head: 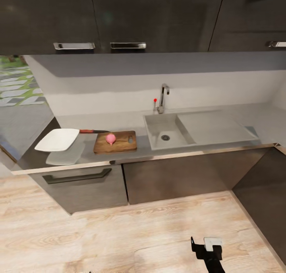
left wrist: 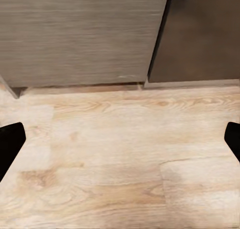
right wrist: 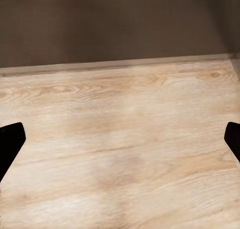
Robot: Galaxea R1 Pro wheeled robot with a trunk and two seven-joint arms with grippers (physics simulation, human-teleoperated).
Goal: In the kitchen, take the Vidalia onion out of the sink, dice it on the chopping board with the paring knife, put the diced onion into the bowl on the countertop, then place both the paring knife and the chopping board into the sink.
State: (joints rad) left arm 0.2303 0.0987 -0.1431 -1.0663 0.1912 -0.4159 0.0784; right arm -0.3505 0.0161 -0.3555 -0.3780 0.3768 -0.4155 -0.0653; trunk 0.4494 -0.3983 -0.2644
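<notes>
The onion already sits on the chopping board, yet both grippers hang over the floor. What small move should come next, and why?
Probably roll the base closer to the countertop. The onion lies whole on the chopping board, the paring knife behind it beside the bowl, while the left gripper and right gripper face wooden floor, open and empty.

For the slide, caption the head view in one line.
Onion on the chopping board beside the empty sink; paring knife and bowl to the left; right gripper low.

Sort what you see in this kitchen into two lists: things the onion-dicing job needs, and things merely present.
Needed: onion, chopping board, paring knife, bowl, sink, countertop.

Merely present: faucet, drawer handle, wall cabinets, wooden floor.
</notes>
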